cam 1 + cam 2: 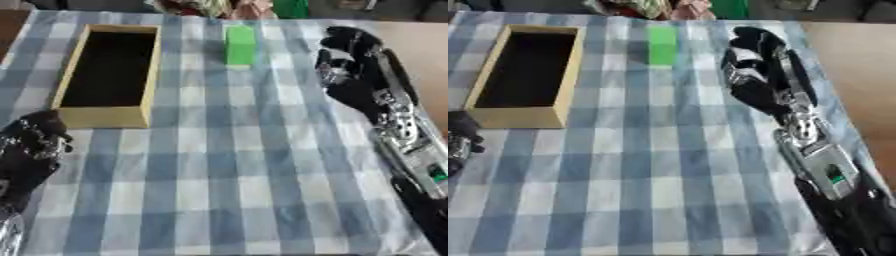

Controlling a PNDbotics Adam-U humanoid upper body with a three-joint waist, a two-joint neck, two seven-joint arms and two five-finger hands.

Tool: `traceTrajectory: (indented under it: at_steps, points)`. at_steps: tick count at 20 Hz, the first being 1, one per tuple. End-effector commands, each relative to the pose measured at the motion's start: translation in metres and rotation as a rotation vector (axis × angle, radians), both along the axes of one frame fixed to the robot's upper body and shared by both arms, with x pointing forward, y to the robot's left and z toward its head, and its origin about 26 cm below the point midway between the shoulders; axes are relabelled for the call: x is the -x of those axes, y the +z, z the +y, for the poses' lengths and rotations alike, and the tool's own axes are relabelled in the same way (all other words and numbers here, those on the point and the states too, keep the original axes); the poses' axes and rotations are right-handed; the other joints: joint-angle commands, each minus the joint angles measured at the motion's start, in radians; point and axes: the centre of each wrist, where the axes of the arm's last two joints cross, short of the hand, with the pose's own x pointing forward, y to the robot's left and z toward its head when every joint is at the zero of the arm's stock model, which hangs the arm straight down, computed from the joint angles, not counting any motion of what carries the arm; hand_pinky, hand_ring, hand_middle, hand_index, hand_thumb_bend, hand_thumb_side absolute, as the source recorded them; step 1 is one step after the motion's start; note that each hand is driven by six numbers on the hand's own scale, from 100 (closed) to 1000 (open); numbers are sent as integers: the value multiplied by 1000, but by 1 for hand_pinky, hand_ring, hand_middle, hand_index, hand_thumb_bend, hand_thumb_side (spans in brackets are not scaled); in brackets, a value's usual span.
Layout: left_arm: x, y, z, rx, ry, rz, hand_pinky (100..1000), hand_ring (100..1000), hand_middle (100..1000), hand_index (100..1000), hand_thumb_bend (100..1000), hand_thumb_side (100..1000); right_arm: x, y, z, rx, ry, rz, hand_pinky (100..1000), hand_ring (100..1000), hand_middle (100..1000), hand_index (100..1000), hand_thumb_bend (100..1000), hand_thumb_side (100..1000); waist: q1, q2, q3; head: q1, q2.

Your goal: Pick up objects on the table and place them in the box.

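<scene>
The green block (240, 46) lies on the blue-and-white checked cloth (227, 165) near the table's far edge, just right of the wooden box (108, 116), with a strip of cloth between them. The box is open-topped, its dark inside showing nothing I can make out. My right hand (350, 65) reaches in from the right, well to the right of the block and apart from it, fingers curled a little but relaxed, holding nothing. My left hand (35, 145) rests at the lower left, near the box's near corner, its fingers loosely bent and empty.
</scene>
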Motion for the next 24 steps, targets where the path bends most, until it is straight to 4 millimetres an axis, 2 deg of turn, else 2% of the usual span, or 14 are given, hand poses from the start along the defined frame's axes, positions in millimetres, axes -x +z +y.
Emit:
traceTrajectory:
  at_steps: [1, 2, 3, 7, 14, 18, 24]
  points:
    - [0, 4, 3, -15, 1, -15, 541, 557, 507, 724, 109, 151, 6, 29, -3, 144, 33, -42, 748, 944, 813, 951, 207, 100, -2, -23, 5, -2, 0]
    - [0, 4, 3, -17, 0, -15, 541, 557, 507, 724, 109, 151, 5, 36, -1, 189, 45, -44, 748, 944, 813, 951, 207, 100, -2, -24, 6, -3, 0]
    - [0, 4, 3, -18, -2, -14, 541, 557, 507, 724, 109, 151, 3, 42, 0, 235, 52, -47, 767, 964, 843, 969, 262, 100, -4, -26, 9, -5, 1]
    - [0, 3, 3, -24, -9, -10, 541, 557, 507, 724, 108, 152, -9, 71, -6, 367, 48, -42, 787, 987, 874, 979, 304, 100, -7, -29, 21, -13, -2]
    - [0, 5, 3, -37, -19, -15, 541, 557, 507, 724, 107, 152, -46, 96, 2, 451, 20, -3, 798, 993, 887, 974, 347, 100, -17, -30, 36, -15, -14]
    - [-1, 7, 3, -45, -24, -18, 541, 557, 506, 724, 108, 153, -69, 104, 10, 482, 4, 42, 808, 996, 895, 968, 404, 100, -22, -27, 52, -22, -19]
    - [-3, 11, 0, -54, -43, -31, 540, 556, 506, 723, 110, 152, -99, 104, 22, 528, 5, 130, 818, 998, 896, 962, 420, 100, -32, -14, 86, -44, -31]
